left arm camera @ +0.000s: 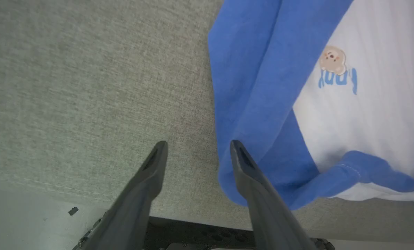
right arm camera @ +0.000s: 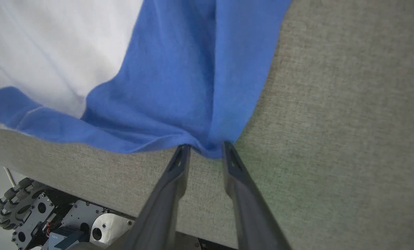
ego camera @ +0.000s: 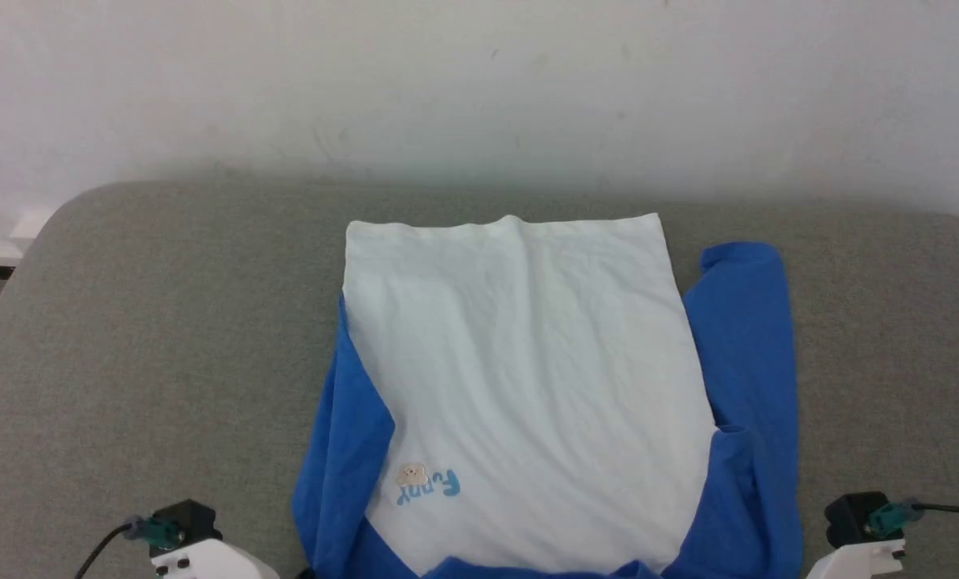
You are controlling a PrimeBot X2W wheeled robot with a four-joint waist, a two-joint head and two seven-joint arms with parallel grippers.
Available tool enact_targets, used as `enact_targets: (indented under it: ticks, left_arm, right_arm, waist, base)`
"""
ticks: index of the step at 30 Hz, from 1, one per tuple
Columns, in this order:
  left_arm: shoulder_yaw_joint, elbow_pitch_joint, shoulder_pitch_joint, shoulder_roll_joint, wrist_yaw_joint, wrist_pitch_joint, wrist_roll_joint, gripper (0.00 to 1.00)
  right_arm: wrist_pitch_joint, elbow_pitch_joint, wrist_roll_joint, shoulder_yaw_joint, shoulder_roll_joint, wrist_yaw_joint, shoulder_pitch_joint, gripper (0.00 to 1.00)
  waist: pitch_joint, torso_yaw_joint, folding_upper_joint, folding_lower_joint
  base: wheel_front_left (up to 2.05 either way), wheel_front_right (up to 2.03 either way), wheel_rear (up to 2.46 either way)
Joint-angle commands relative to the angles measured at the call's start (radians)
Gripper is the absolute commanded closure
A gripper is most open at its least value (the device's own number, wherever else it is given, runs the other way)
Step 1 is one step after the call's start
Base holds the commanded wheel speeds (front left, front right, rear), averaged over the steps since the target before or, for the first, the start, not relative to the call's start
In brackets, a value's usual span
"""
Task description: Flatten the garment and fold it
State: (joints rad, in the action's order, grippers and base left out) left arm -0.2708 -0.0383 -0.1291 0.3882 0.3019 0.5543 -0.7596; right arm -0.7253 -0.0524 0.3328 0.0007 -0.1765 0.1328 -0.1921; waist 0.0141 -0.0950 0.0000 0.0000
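The garment (ego camera: 528, 378) lies flat on the grey table, white body up, hem at the far end and its small blue print (ego camera: 427, 482) near me. One blue sleeve (ego camera: 343, 450) is tucked along its left side and the other sleeve (ego camera: 749, 362) along its right. My left gripper (left arm camera: 197, 147) is open over bare table, its right finger (left arm camera: 241, 163) overlapping the edge of the blue sleeve (left arm camera: 252, 69). My right gripper (right arm camera: 205, 150) stands narrowly open, with a puckered corner of the blue cloth (right arm camera: 179, 86) sitting between its fingertips.
The grey padded table (ego camera: 141, 338) reaches to a white wall (ego camera: 479, 80) at the back. Both wrist views show its near edge just behind the fingers. The robot's base and wheels (right arm camera: 36, 215) are below that edge. Bare table lies on both sides of the garment.
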Motion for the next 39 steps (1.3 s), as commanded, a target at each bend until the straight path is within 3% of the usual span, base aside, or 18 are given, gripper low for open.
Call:
enact_targets:
  ticks: [1,5,8,12,20,26,32,39]
  left_arm:
    - [0.012,0.022,-0.012,0.008,0.007,0.003,-0.012,0.00]
    - [0.051,0.102,-0.012,0.035,0.021,0.015,-0.028,0.00]
    - [0.107,0.160,0.002,0.048,0.035,-0.044,-0.017,0.00]
    - [0.179,0.193,0.048,0.038,0.022,-0.248,0.045,0.00]
    - [0.190,0.117,0.147,-0.017,-0.081,-0.712,0.193,0.00]
    - [0.172,0.078,0.222,-0.048,-0.119,-0.805,0.265,0.00]
    - [0.178,0.071,0.300,-0.095,-0.154,-0.815,0.309,0.00]
    - [0.206,0.082,0.365,-0.155,-0.205,-0.816,0.353,0.00]
  right_arm:
    - [0.010,0.012,-0.002,-0.009,0.001,-0.002,-0.009,0.00]
    - [0.027,0.056,0.023,-0.052,0.015,-0.002,-0.006,0.00]
    - [0.047,0.102,0.051,-0.102,0.038,-0.002,0.007,0.00]
    - [0.094,0.146,0.064,-0.199,0.075,-0.002,0.061,0.00]
    - [0.153,0.047,-0.023,-0.341,0.113,-0.002,0.336,0.00]
    - [0.121,-0.096,-0.114,-0.341,0.094,-0.002,0.557,0.00]
    - [0.062,-0.283,-0.241,-0.360,0.056,-0.002,0.812,0.00]
    - [0.049,-0.439,-0.404,-0.345,0.016,-0.002,0.994,0.00]
  waist:
    - [0.002,0.001,0.0000,0.0000]
    - [0.010,0.000,0.0000,0.0000]
    - [0.013,0.000,0.0000,0.0000]
    - [0.009,0.005,0.0000,0.0000]
    - [-0.070,0.020,0.0000,0.0000]
    - [-0.176,0.014,0.0000,0.0000]
    - [-0.306,-0.019,0.0000,0.0000]
    - [-0.409,-0.066,0.0000,0.0000]
  base:
    - [0.00,0.00,0.00]
    - [0.00,0.00,0.00]
    - [0.00,0.00,0.00]
    - [0.00,0.00,0.00]
    - [0.00,0.00,0.00]
    - [0.00,0.00,0.00]
    - [0.00,0.00,0.00]
    - [0.00,0.00,0.00]
